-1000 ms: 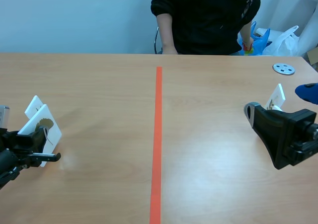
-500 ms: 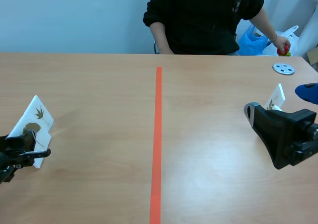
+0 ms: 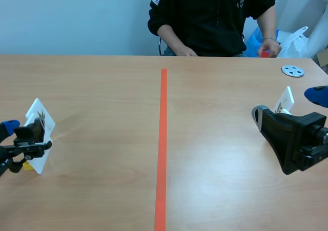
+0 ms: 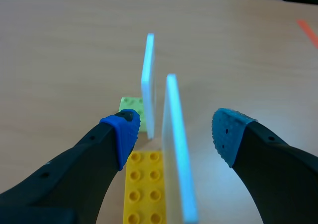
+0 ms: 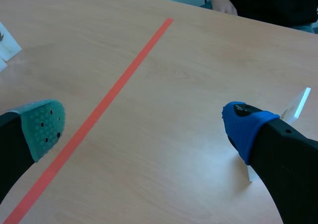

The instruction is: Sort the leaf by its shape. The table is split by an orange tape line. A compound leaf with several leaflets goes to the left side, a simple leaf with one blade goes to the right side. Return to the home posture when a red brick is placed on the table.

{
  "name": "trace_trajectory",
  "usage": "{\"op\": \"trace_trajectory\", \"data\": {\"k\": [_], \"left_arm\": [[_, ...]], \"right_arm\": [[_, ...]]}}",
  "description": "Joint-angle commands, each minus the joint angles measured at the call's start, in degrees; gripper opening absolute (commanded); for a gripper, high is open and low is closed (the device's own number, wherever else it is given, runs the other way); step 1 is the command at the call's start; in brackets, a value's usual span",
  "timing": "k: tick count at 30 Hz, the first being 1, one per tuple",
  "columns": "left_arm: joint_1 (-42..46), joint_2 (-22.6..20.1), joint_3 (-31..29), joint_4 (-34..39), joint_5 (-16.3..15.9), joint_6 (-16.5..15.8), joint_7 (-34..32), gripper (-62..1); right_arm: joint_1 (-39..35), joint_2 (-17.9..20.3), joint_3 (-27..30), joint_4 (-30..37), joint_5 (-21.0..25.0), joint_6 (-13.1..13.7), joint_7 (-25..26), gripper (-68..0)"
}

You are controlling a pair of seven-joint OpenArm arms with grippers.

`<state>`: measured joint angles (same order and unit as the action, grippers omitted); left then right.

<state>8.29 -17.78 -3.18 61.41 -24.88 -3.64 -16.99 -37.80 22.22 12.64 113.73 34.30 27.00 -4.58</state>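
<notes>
Judging by the layout, at the release stage of a placement: thin white leaf card [image 4: 176,149] standing upright in a yellow studded toy brick [image 4: 141,194] on the wooden counter [image 3: 102,87], well to the left of the orange tape line [image 3: 162,139]; left end effector [image 4: 175,132] spread wide, with one blue dotted pad to each side of the card and neither pressing it, so holding nothing; a second thin white card [image 4: 148,80] just beyond, seated in a pale green brick [image 4: 130,105], close alongside the first; best to back off straight along the card's plane; risks tipping the nearer card into its neighbour otherwise, given their light, narrow-footed look; lift only after clearing the card's edge with both pads; worth watching the small red object [image 3: 264,53] in the person's hand [image 3: 269,46] at the far edge, seemingly not yet set down on the counter; if a brick and once placed, calls for the home posture; leaf print on the card too small to read as compound or simple. Left arm low, entering from the left side, wrist about level and aimed along the cards; right arm low on the right, right end effector [image 5: 144,129] spread and empty, another small white card [image 5: 299,102] just beside its blue-padded finger.
</notes>
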Motion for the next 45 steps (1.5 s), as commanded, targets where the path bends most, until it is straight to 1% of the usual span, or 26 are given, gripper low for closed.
{"op": "trace_trajectory", "data": {"k": [1, 5, 7, 9, 12, 15, 19, 20, 22, 25, 27, 30, 32, 33, 45], "left_arm": [[1.36, -0.37, -1.90, 4.63, -0.44, -0.13, -0.94, -22.4], [5.57, -0.55, -4.46, 13.03, -2.27, -0.46, -0.33, -19.0], [8.00, -0.85, -5.46, 17.73, -2.73, -1.77, 0.76, -13.1], [10.67, -1.70, -5.64, 22.43, -3.08, -4.85, 1.01, -6.2], [14.56, -2.78, -5.64, 29.29, -3.04, -10.14, 1.09, 1.1], [18.16, -3.67, -5.64, 35.71, -3.02, -15.54, 2.51, 1.4], [21.99, -5.31, -5.62, 42.60, -3.02, -23.52, 7.17, 1.4], [22.80, -5.70, -5.62, 43.95, -3.02, -25.14, 8.63, 1.4], [24.30, -6.43, -5.62, 46.01, -3.02, -27.26, 11.26, 1.4], [26.25, -6.88, -5.62, 47.65, -3.08, -28.89, 13.62, 1.4], [27.28, -6.91, -5.62, 47.84, -3.28, -29.14, 14.60, 1.4], [28.55, -6.88, -5.62, 47.80, -3.61, -29.16, 15.17, 1.4], [29.03, -6.88, -5.62, 47.78, -5.05, -29.16, 15.15, 1.4], [29.00, -6.88, -5.62, 47.76, -5.16, -29.16, 15.15, 1.4], [28.98, -6.86, -5.60, 47.74, -5.18, -29.14, 15.10, 1.4]], "right_arm": [[0.50, 0.02, 0.15, 0.15, 0.42, -0.17, 0.81, 0.4], [0.50, 0.02, 0.15, 0.15, 0.42, -0.17, 0.81, 0.4], [0.50, 0.02, 0.15, 0.15, 0.42, -0.17, 0.81, 0.4], [0.50, 0.02, 0.15, 0.15, 0.42, -0.17, 0.81, 0.4], [0.50, 0.02, 0.15, 0.15, 0.42, -0.17, 0.83, 0.4], [0.50, 0.04, 0.15, 0.15, 0.42, -0.17, 0.81, 0.4], [0.48, 0.04, 0.15, 0.15, 0.42, -0.13, 0.83, 0.4], [0.48, 0.04, 0.15, 0.15, 0.44, -0.13, 0.81, 0.4], [0.48, 0.04, 0.15, 0.15, 0.44, 0.11, 0.63, 0.4], [0.48, 0.04, 0.15, 0.15, 0.48, 0.17, 0.59, 0.4], [0.48, 0.04, 0.15, 0.15, 0.46, 0.33, 0.37, 0.4], [0.48, 0.04, 0.15, 0.15, 0.46, 0.52, 0.20, 0.4], [0.48, 0.02, 0.15, 0.15, 0.44, 0.52, 0.20, 0.4], [0.48, 0.02, 0.15, 0.15, 0.44, 0.52, 0.20, 0.4], [0.50, 0.02, 0.15, 0.15, 0.44, 0.50, 0.22, 0.4]]}}
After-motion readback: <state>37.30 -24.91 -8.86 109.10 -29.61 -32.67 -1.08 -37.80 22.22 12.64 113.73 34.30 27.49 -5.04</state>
